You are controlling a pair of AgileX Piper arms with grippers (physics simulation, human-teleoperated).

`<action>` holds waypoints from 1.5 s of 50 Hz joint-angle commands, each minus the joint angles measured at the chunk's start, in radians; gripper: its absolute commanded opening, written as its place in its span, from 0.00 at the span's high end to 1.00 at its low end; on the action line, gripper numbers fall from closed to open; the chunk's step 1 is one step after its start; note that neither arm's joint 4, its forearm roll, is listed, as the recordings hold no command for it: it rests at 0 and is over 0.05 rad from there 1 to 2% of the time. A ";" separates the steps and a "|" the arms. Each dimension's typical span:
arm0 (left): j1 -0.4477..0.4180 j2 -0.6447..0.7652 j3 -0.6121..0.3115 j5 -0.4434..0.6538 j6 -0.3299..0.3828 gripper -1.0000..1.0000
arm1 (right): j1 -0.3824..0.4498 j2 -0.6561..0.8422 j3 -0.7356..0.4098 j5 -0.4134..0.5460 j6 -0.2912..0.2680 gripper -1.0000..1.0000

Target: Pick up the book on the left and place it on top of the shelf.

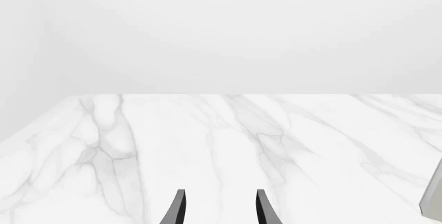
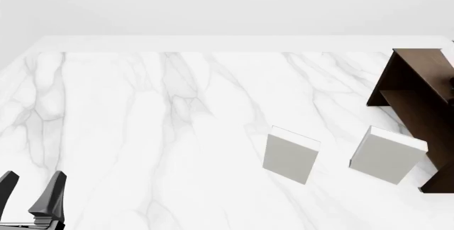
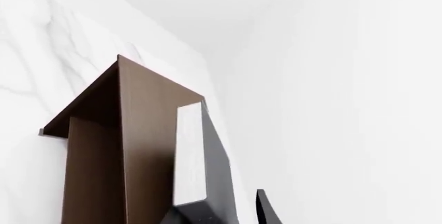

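While the left gripper (image 2: 32, 187) hovered spread at the near left, the right gripper (image 3: 231, 203) pinched the book (image 3: 200, 157) against the shelf (image 3: 138, 146) top at the far right.

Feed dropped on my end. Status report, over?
Left gripper: jaws open, empty. Right gripper at the shelf, dark book beside its top; grip unclear. Two pale books stand on the table, apart.

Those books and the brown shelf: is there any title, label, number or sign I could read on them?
None. No text shows in any view.
The two pale books: blank covers.
The black book in the right gripper: no lettering visible.
The shelf: plain brown wood.
The table: only marble veining.
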 commanded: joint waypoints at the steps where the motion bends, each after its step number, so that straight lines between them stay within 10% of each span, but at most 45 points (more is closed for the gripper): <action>1: 0.000 0.000 0.000 0.000 0.000 0.00 | 0.027 -0.032 0.027 -0.005 0.034 0.00; 50: 0.000 0.000 0.000 0.000 0.000 0.00 | 0.151 -0.129 0.166 -0.089 0.244 0.00; 75: 0.000 0.000 0.000 0.000 0.000 0.00 | 0.188 -0.257 0.119 -0.049 0.454 0.00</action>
